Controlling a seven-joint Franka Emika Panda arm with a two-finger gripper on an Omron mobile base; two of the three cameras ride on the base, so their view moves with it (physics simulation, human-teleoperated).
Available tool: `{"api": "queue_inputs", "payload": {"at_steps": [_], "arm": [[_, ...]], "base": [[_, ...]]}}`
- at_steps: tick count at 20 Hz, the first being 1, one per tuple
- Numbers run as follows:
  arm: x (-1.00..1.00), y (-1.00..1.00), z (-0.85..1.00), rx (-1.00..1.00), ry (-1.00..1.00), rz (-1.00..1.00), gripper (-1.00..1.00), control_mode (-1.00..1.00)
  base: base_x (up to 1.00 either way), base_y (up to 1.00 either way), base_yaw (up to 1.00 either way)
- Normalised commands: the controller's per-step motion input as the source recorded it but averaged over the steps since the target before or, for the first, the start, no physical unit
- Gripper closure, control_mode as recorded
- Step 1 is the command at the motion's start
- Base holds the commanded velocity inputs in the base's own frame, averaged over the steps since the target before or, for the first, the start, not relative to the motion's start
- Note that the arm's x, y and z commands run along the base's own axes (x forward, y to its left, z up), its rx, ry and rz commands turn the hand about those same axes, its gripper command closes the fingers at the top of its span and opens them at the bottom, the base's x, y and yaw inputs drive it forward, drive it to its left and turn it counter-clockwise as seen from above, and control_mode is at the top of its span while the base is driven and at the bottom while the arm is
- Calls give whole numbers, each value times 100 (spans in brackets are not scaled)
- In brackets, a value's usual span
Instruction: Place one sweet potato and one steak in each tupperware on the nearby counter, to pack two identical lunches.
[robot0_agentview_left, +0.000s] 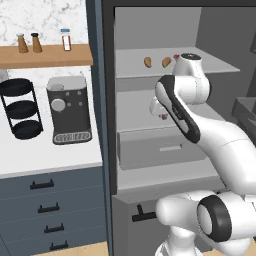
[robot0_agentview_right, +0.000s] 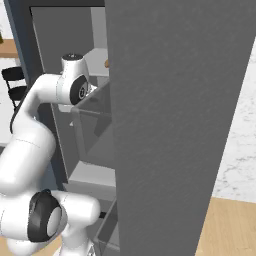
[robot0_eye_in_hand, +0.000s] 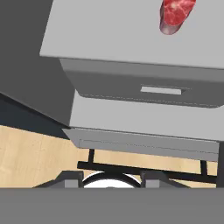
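A tall dark grey open refrigerator (robot0_agentview_left: 160, 30) is standing beside the long white desk (robot0_agentview_left: 45, 155), and the white robot arm (robot0_agentview_left: 200, 130) is reaching into it at the middle shelf. On the desk, one black-and-grey coffee machine (robot0_agentview_left: 69, 110) is sitting just beside one black three-tier round rack (robot0_agentview_left: 20, 107). Above them, three small shakers (robot0_agentview_left: 36, 42) are lining a brown wooden wall shelf (robot0_agentview_left: 45, 56). Two orange-brown sweet potatoes (robot0_agentview_left: 148, 62) are lying side by side on the refrigerator's upper shelf. In the hand view, one red raw steak (robot0_eye_in_hand: 176, 14) is resting on a grey shelf above one grey drawer (robot0_eye_in_hand: 144, 87). The fingers are too little seen at the hand view's bottom edge, so whether they are spread or closed cannot be told.
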Motion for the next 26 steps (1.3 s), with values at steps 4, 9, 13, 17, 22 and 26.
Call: {"api": "queue_inputs", "payload": {"at_steps": [4, 9, 13, 17, 22, 26], "arm": [[-28, 0, 0, 0, -7, 0, -100, -100], [-87, 0, 5, 4, -22, 0, -100, -100], [-44, -2, 59, 0, -21, 0, -100, -100], [-18, -1, 79, 0, -16, 0, -100, -100], [-2, -1, 85, 0, -14, 0, -100, -100], [11, -3, 62, 0, -12, 0, -100, -100]], "base": [[0, 0, 0], [0, 0, 0], [0, 0, 0], [0, 0, 0], [0, 0, 0], [0, 0, 0]]}}
